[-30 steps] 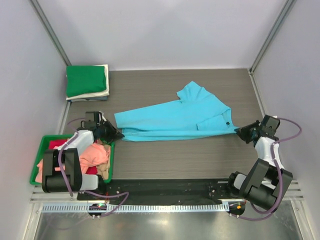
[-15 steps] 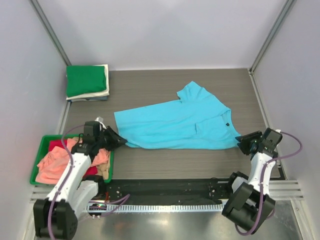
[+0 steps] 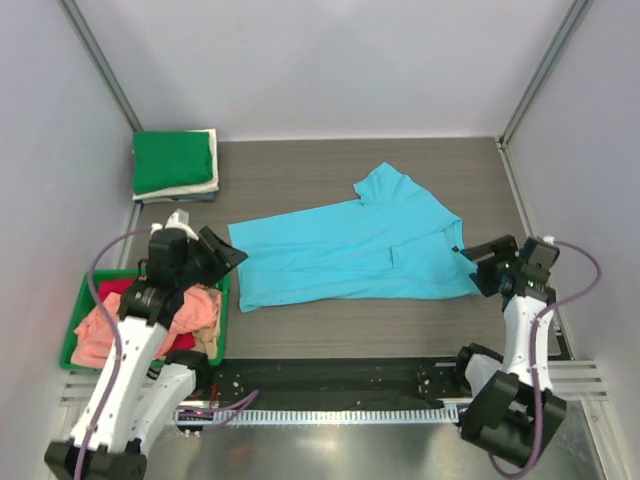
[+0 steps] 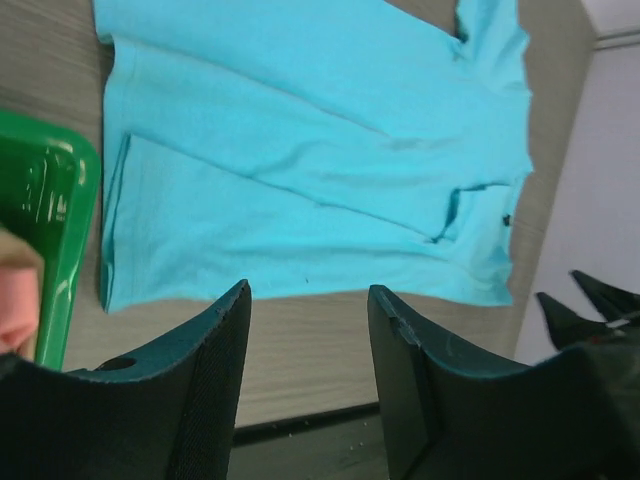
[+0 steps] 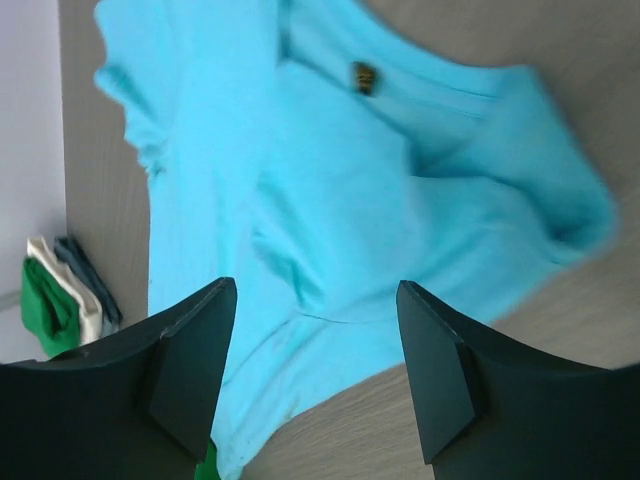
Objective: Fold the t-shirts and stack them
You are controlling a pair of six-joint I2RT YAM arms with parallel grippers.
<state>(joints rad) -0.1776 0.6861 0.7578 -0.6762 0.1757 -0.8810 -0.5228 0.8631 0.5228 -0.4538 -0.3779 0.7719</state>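
Moved: left gripper (image 3: 231, 256) and right gripper (image 3: 474, 262), drawn back off the ends of the sky-blue t-shirt (image 3: 350, 250); both jaws wide apart, holding nothing. Shirt: table (image 3: 300, 170) centre, partly folded lengthwise. Folded stack (image 3: 175, 163): 10 o'clock. Judged: lengthwise fold laid; next fold pending.

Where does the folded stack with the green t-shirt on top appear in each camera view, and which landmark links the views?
Top external: the folded stack sits at the far-left corner of the table.
Left wrist: not in view.
Right wrist: at the lower-left edge, seen side-on.
Shared landmark: the sky-blue t-shirt, which lies mid-table and shows in all three views.
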